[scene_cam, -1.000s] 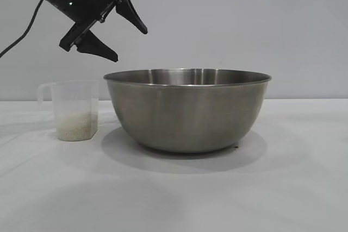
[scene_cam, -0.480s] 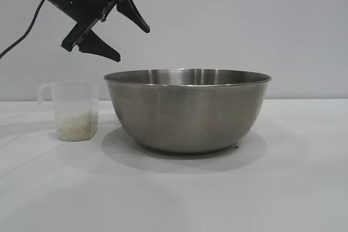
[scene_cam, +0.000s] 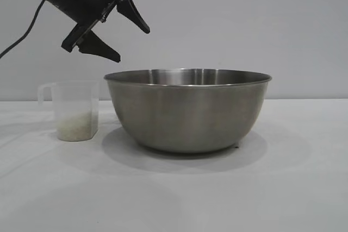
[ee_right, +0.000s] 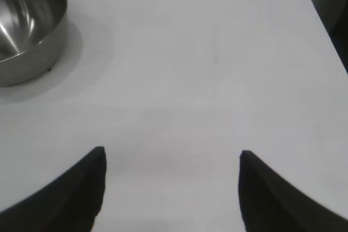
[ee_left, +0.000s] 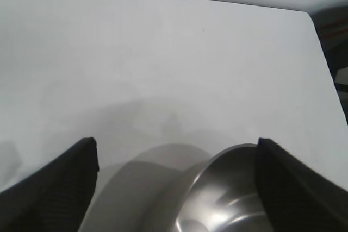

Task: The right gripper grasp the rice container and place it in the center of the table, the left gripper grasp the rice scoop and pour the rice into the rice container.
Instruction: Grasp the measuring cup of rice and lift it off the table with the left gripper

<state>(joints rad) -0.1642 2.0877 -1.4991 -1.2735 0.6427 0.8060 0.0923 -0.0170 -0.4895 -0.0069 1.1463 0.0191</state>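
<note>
No visible lift of the left gripper point(scene_cam: 134, 41) since a second ago, fingertips still about as high above the bowl rim; bowl and cup unmoved. Left gripper hangs in the air above the gap between the rice scoop point(scene_cam: 75, 111) and the rice container point(scene_cam: 187, 110), tilted downward toward the container, claws spread wide, nothing between them. In the left wrist view its two dark fingers point(ee_left: 60, 188) frame the container's rim point(ee_left: 217, 188) below, with bare table point(ee_left: 163, 52) beyond.

Rice container sits upright around the middle of the table point(scene_cam: 174, 194), well in from the front edge; its inside is not visible from the exterior view. Rice scoop stands upright just beside the container on the exterior view's left, a narrow gap between them, loop handle pointing away from the container. Rice point(scene_cam: 76, 126) fills the lower part of the scoop.

Right gripper point(ee_right: 171, 158) is out of the exterior view; in its own wrist view the claws stand apart and empty over bare table point(ee_right: 217, 52), with the rice container point(ee_right: 27, 25) well away from it, near the table's far side in that view.
</note>
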